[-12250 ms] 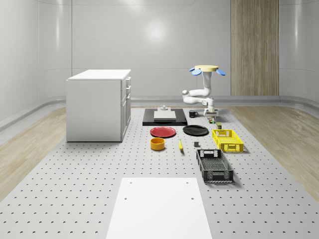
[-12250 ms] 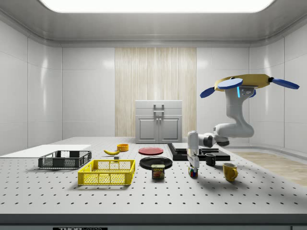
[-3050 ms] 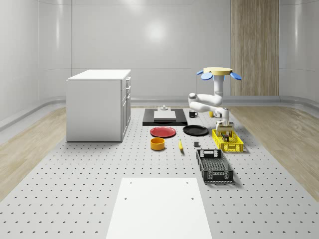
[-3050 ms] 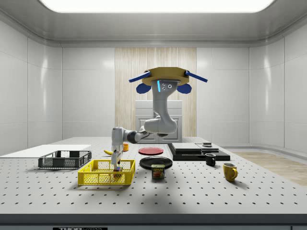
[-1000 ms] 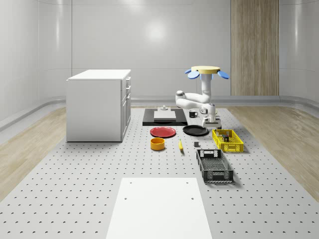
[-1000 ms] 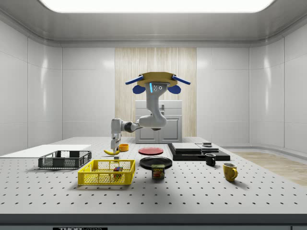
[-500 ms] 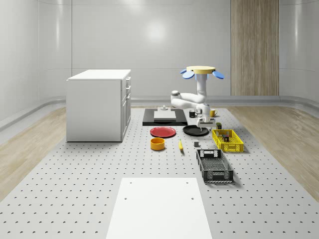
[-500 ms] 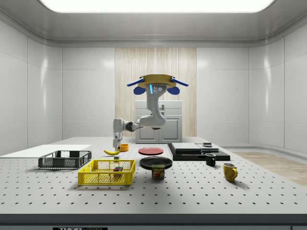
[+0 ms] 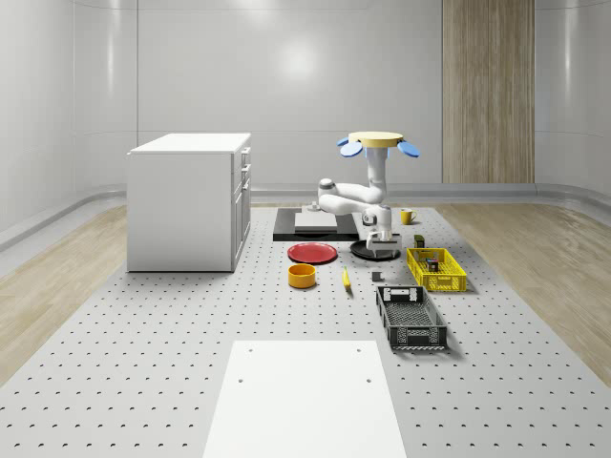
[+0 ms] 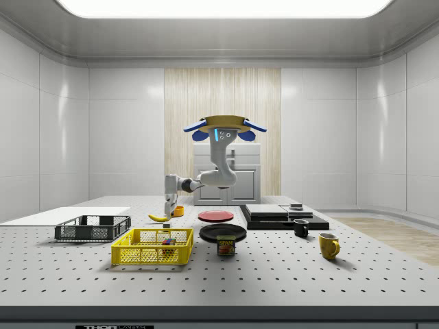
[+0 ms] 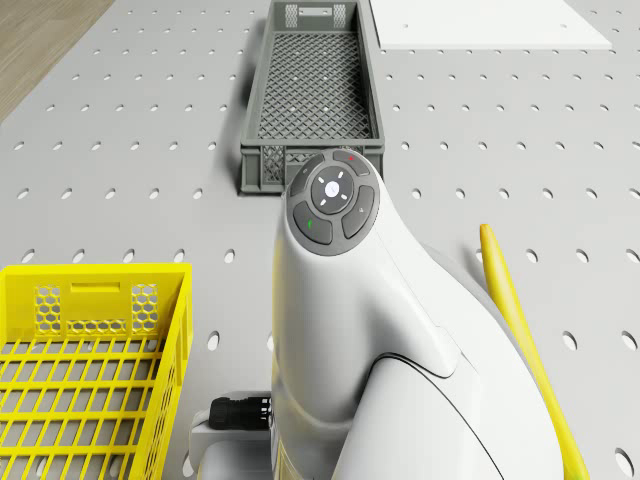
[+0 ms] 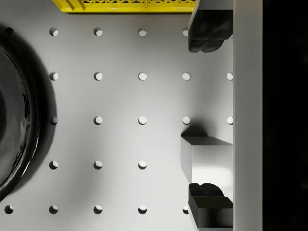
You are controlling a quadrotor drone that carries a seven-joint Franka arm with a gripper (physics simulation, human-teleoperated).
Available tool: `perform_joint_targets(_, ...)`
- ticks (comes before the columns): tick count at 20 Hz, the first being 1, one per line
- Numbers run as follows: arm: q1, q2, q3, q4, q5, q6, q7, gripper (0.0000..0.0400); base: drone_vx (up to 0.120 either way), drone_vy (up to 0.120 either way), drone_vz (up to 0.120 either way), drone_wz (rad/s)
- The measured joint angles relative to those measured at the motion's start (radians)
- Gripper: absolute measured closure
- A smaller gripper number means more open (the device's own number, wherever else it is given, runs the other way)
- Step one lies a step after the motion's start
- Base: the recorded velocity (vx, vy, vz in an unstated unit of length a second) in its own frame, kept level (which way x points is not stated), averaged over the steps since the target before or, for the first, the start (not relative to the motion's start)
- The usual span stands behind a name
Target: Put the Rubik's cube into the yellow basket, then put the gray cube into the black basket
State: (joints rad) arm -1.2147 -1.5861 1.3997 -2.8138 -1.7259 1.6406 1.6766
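The Rubik's cube (image 9: 431, 263) lies inside the yellow basket (image 9: 449, 281), also seen as Rubik's cube (image 10: 167, 240) in the yellow basket (image 10: 137, 257). The small gray cube (image 9: 377, 278) sits on the table between the banana and the yellow basket. In the wrist view the gray cube (image 12: 208, 162) lies beneath my open gripper (image 12: 209, 116), nearer one finger (image 12: 210, 204) than the other. The drone (image 9: 373, 143) hovers above the black plate (image 9: 363, 254); my gripper (image 9: 378, 244) hangs low over the gray cube, holding nothing. The black basket (image 9: 410, 329) stands nearer the front.
A banana (image 9: 346, 278), orange bowl (image 9: 302, 276) and red plate (image 9: 312, 253) lie to the whole-scene view's left of the gray cube. A white cabinet (image 9: 191, 200), black slab (image 9: 315, 229), yellow mug (image 9: 407, 217) and white board (image 9: 305, 396) also stand on the table. A can (image 10: 226, 245) stands beside the yellow basket.
Drone and arm have shifted toward the whole-scene view's left, away from the yellow basket and over the black plate. The Rubik's cube stays in the yellow basket; the gripper is empty.
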Motion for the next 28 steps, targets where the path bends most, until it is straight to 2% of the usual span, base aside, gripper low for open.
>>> perform_joint_targets(3, 0.0, -0.001, 0.0, 0.0, 0.0, 0.001, 0.0, 0.0, 0.0, -0.12, -0.107, 0.0)
perform_joint_targets(9, 0.0, -0.002, 0.0, 0.0, 0.001, 0.002, 0.0, 0.0, 0.027, -0.107, 0.0, 0.0)
perform_joint_targets(14, -0.001, -0.003, 0.0, 0.0, 0.001, 0.003, 0.0, 0.0, 0.12, 0.0, 0.0, 0.0)
perform_joint_targets(28, -0.002, -0.005, -0.011, 0.002, -0.008, 0.009, 0.001, 0.0, 0.0, 0.0, 0.0, 0.0)
